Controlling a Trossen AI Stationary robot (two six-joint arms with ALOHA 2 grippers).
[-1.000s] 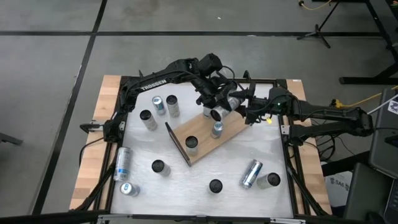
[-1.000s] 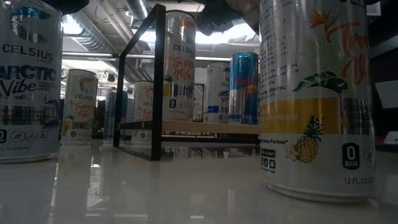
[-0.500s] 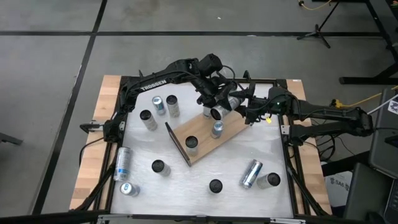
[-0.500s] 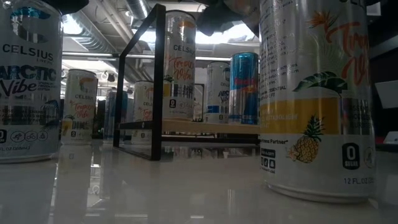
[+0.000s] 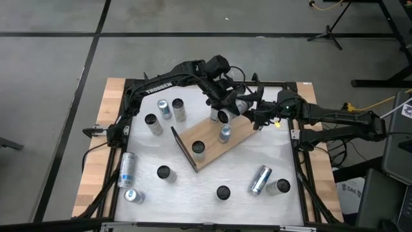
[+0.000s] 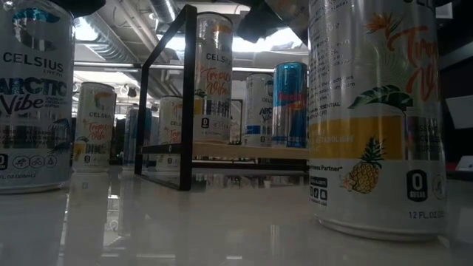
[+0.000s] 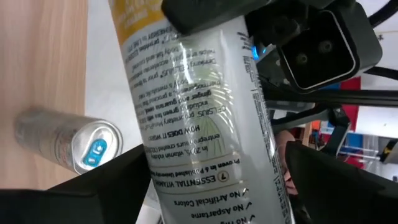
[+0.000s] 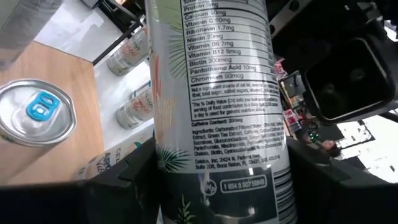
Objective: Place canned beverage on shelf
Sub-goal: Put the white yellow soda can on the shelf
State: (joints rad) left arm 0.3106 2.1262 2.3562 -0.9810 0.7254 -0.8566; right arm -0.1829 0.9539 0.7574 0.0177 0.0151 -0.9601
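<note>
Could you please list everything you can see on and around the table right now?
shelf: one, light-brown board with a dark end panel, middle of the table.
cans on the shelf: three, a dark-topped one, a white one and a slim blue one, all upright.
held can: one, white with yellow print, above the shelf's far end, between both grippers.
loose cans: nine, mostly white or silver, on the table around the shelf; at least two lie on their sides.
table: one, white top with pale wooden side planks.
left gripper: dark, at the held can.
right gripper: dark, closed on the held can.
</note>
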